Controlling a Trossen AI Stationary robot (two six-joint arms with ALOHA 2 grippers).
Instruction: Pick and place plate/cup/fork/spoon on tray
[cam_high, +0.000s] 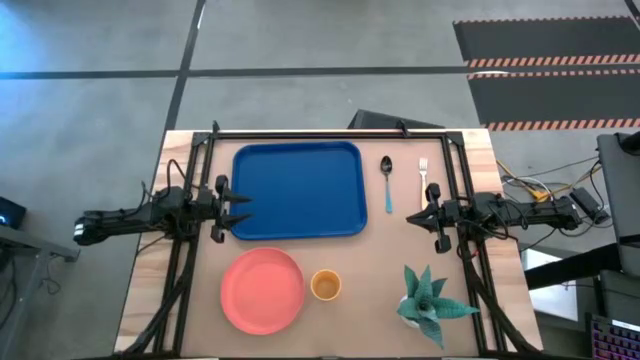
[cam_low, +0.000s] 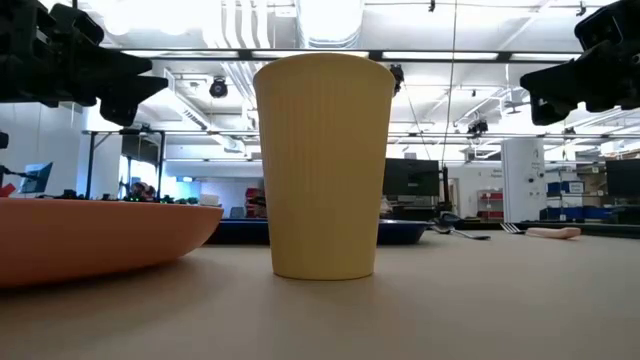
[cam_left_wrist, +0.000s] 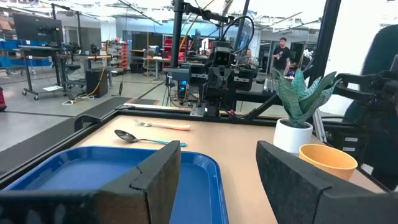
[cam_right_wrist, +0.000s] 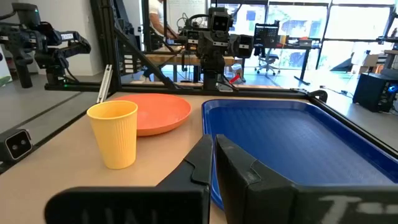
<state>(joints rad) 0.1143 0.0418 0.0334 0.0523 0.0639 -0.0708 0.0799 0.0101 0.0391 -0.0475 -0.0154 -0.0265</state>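
The tray (cam_high: 298, 190) lies at the far middle of the table and holds nothing; its blue floor is bare in both wrist views. The plate (cam_high: 262, 290) rests on the bare wood nearer the front edge, just below the tray's left half; the cup (cam_high: 325, 285) stands upright just beside the plate, on its right, apart from it. The spoon (cam_high: 387, 180) and the fork (cam_high: 423, 178) lie side by side to the right of the tray, handles pointing toward the front, the spoon nearer the tray; neither touches the rim.

Status: none of the four items is on the tray; by my reading the task is at its start, with all four placements outstanding.

The left gripper (cam_high: 240, 207) hovers at the tray's left rim, fingers spread apart and holding nothing; the left wrist view shows clear space between the two fingers (cam_left_wrist: 158, 177). The right gripper (cam_high: 413, 215) hangs just in front of the fork's handle, fingers pressed together with nothing between them, as the right wrist view confirms (cam_right_wrist: 211, 162).

A potted plant (cam_high: 428, 302) stands at the front right, well apart from the dishes; it plays no part in the task.
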